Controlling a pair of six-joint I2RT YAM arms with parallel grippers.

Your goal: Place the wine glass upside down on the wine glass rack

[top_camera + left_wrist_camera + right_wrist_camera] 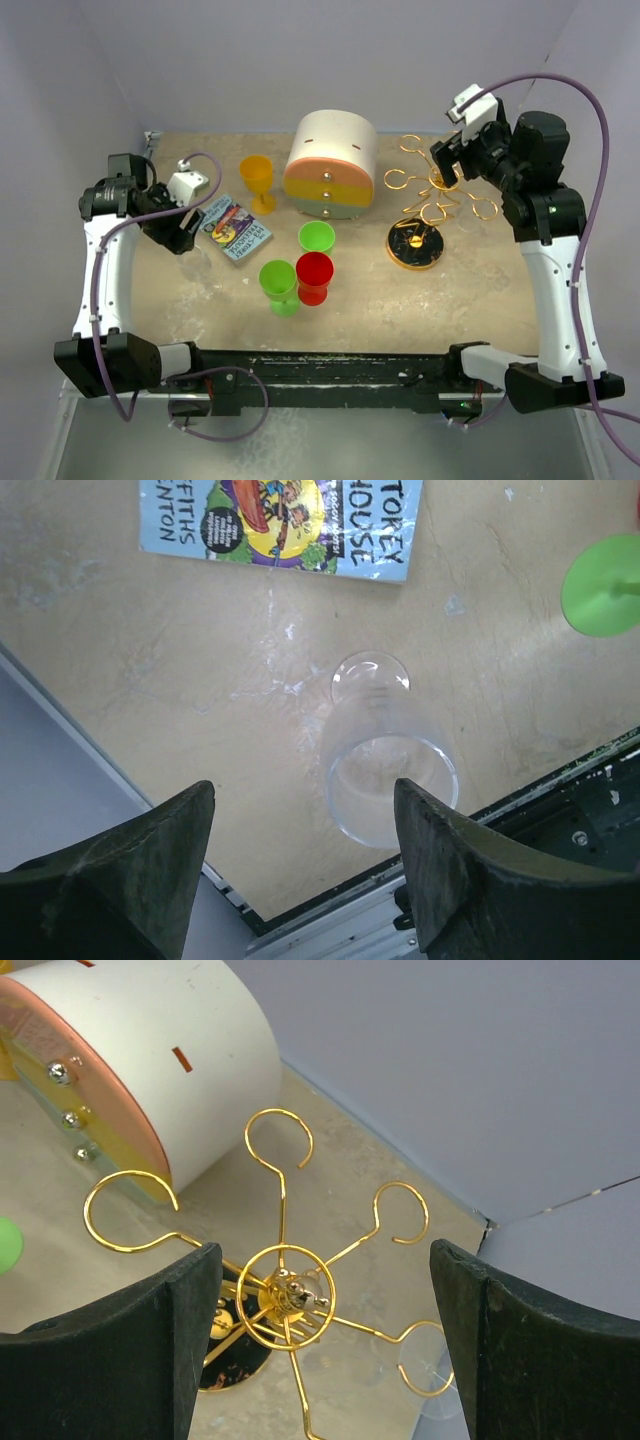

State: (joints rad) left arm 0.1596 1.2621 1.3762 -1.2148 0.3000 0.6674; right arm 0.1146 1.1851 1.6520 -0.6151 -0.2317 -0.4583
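A clear wine glass [388, 770] stands on the table at the near left and shows faintly in the top view [205, 272]. My left gripper [300, 790] is open and empty above it, with the glass under the right finger [450, 870]; in the top view the left gripper [185, 238] is just behind the glass. The gold wire rack [440, 195] stands at the right on its round black-and-gold base [415, 243]. My right gripper [325, 1255] is open and empty right above the rack's hub [285, 1290]. A clear glass foot [435, 1380] rests at one loop.
A round white drawer box [330, 165] with orange and yellow bands stands behind the middle. An orange goblet [257, 180], two green cups [317, 237] [279, 283], a red cup [314, 275] and a book [235, 228] lie between the arms. The table's front rail [590, 800] is close to the glass.
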